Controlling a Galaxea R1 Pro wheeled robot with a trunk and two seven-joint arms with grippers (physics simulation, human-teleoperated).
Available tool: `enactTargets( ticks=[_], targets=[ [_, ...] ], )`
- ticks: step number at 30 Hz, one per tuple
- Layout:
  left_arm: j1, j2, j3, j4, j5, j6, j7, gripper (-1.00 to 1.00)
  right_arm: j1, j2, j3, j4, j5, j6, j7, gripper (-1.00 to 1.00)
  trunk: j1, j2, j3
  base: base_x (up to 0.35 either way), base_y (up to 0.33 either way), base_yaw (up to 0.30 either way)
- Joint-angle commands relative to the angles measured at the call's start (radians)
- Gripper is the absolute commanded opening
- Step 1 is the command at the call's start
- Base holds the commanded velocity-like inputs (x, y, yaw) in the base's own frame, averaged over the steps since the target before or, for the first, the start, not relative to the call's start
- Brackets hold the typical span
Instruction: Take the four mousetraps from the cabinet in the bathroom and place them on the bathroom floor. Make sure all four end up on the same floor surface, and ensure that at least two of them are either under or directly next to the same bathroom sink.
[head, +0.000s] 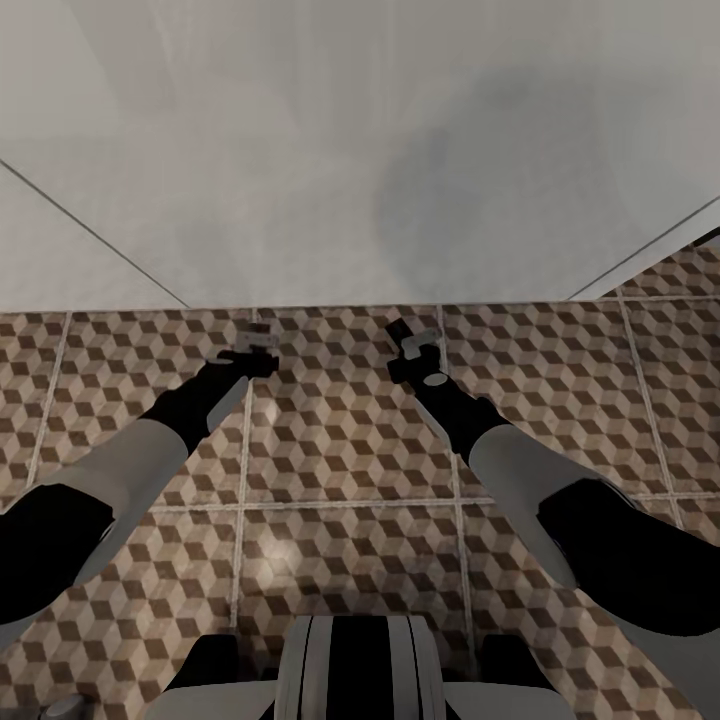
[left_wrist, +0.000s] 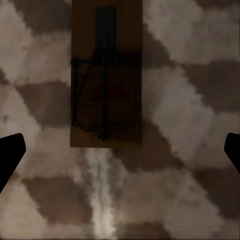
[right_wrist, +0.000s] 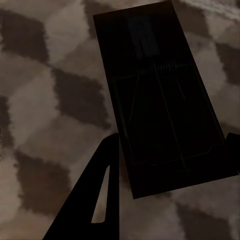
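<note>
Two mousetraps are down or nearly down on the bathroom floor (head: 340, 470). Left gripper (left_wrist: 120, 150) hovers with fingers spread wide and empty over one mousetrap (left_wrist: 106, 75) lying flat on the tiles. Right gripper (right_wrist: 170, 165) brackets a second mousetrap (right_wrist: 160, 100); whether it grips cannot be told. Beyond stands a white panel (head: 330, 150). Two traps apparently remain.

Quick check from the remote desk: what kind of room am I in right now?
Most likely a bathroom. The floor is cube-patterned tile with pale grout, it meets a smooth white surface, perhaps a fixture, and a mousetrap lies on the tiles below the left gripper.
</note>
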Motion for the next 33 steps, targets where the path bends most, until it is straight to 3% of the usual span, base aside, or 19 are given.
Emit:
enactTargets(
  ticks=[1,9,10,33],
  targets=[
    [0.001,0.002,-0.008,-0.003,0.01,0.004,0.009,1.0,0.0,-0.001,0.008,-0.001,-0.01,0.005,-0.006,-1.0,0.0,0.0,-0.001,0.0,0.0,0.0],
    [0.004,0.002,-0.009,-0.003,0.011,0.004,0.009,1.0,0.0,-0.001,0.008,-0.001,-0.01,0.002,-0.006,-1.0,0.0,0.0,-0.001,0.0,0.0,0.0],
    [0.004,0.002,-0.008,-0.003,0.011,0.004,0.009,1.0,0.0,-0.001,0.008,-0.001,-0.01,-0.002,-0.006,1.0,0.0,0.0,-0.001,0.0,0.0,0.0],
    [0.02,0.003,-0.008,-0.002,0.011,0.005,0.009,1.0,0.0,0.0,0.01,-0.001,-0.009,-0.025,-0.006,1.0,0.0,0.0,-0.001,-0.032,0.0,0.0]
  ],
)
